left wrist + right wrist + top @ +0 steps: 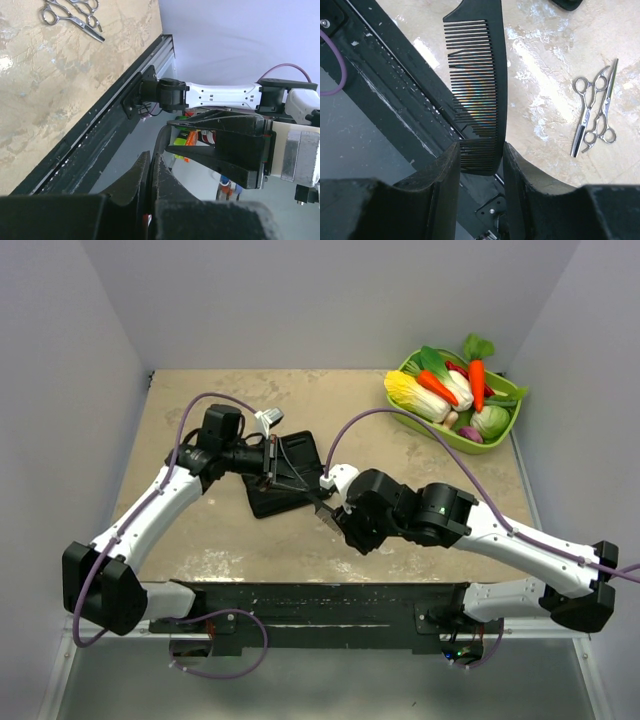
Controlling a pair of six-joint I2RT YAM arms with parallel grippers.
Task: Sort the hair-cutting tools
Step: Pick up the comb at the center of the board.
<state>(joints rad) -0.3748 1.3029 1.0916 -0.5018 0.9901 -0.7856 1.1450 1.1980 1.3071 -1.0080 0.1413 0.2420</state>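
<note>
My right gripper (480,150) clamps one comb (479,85); both scissors (583,122) lie loose, right of its jaws; left gripper (151,165) pinched narrow; I judge sorting mostly undone.

Far right corner: green basket (452,437) holding toy vegetables. Two orange carrots (477,383), a pale yellow-green napa cabbage (413,395), a round green cabbage (491,420), a small purple onion (470,434) and leafy greens at the back.

Centre: flat black case (268,502), lying askew and partly covered.

Table (220,540): beige, mottled, with whitish scuffs toward the near side. A black rail (330,605) runs along the near edge. Plain pale walls on three sides.
</note>
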